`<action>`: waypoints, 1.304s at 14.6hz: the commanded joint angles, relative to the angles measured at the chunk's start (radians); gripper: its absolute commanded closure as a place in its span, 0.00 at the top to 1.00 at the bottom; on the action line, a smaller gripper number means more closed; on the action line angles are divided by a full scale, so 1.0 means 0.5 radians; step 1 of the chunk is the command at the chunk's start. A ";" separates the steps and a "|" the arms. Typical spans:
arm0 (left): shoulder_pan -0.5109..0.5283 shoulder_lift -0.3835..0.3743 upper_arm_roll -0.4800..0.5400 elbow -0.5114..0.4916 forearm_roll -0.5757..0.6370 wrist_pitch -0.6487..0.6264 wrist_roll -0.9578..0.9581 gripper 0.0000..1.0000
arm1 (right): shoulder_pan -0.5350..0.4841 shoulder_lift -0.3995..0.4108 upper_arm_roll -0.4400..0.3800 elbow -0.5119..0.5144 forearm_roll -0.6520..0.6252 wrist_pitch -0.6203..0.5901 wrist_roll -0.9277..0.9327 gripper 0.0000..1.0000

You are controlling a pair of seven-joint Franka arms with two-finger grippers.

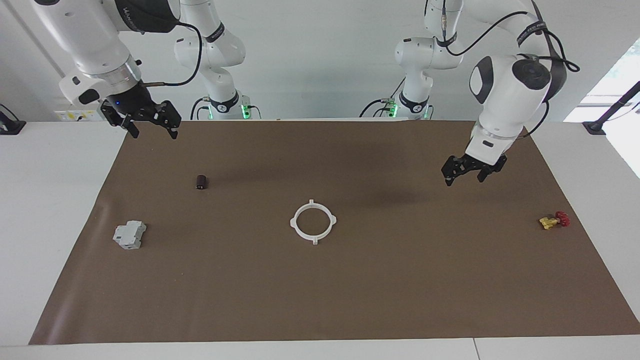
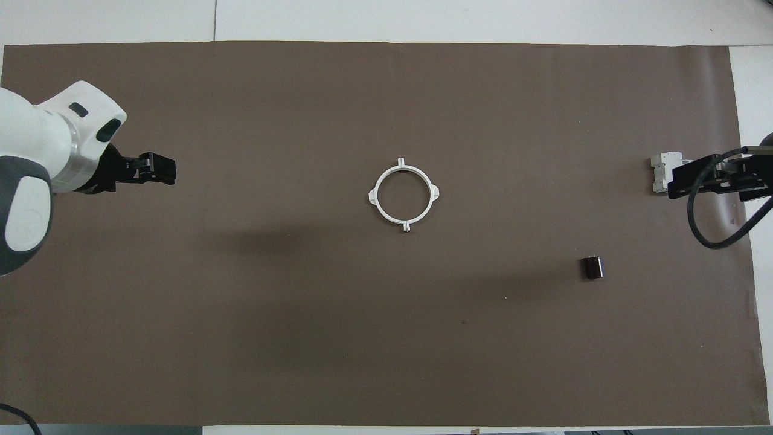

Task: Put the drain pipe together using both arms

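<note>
Overhead view had the drain pipe [image 2: 403,194] sitting flat pretty much in the middle of the brown mat [image 2: 386,338], both white halves joined into one closed ring with its four little nubs sticking out. Nothing was touching it, and both arms were well apart from it.

Left gripper [image 1: 467,176] hung in the air over the mat toward the left arm's end of the table, fingers spread with a clear gap and nothing between them. A small yellow-and-red valve [image 1: 554,220] lay on the mat near that end, farther from the robots than the ring's nearest edge, roughly level with it.

Right gripper [image 1: 152,127] was up over the mat's edge at the right arm's end, about midway between the robots' side and the far side, fingers spread wide and empty too.

Down at that same end a grey boxy block [image 1: 129,235] rested on the mat, and a small dark cylinder [image 1: 201,182] lay nearer to the robots than the block, between it and the ring
</note>
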 commanded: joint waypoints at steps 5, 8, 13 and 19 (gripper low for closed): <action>0.228 -0.060 -0.003 0.349 -0.131 -0.372 0.069 1.00 | -0.023 -0.017 0.017 -0.013 -0.020 0.045 -0.035 1.00; 0.311 -0.026 0.006 0.551 -0.125 -0.540 0.298 1.00 | -0.029 -0.017 0.017 -0.013 -0.020 0.048 -0.032 1.00; 0.317 -0.041 0.006 0.513 -0.109 -0.676 0.351 1.00 | -0.036 -0.017 0.017 -0.013 -0.020 0.048 -0.032 1.00; 0.293 -0.081 0.000 0.445 -0.109 -0.676 0.360 1.00 | -0.036 -0.014 0.017 -0.013 -0.020 0.051 -0.029 1.00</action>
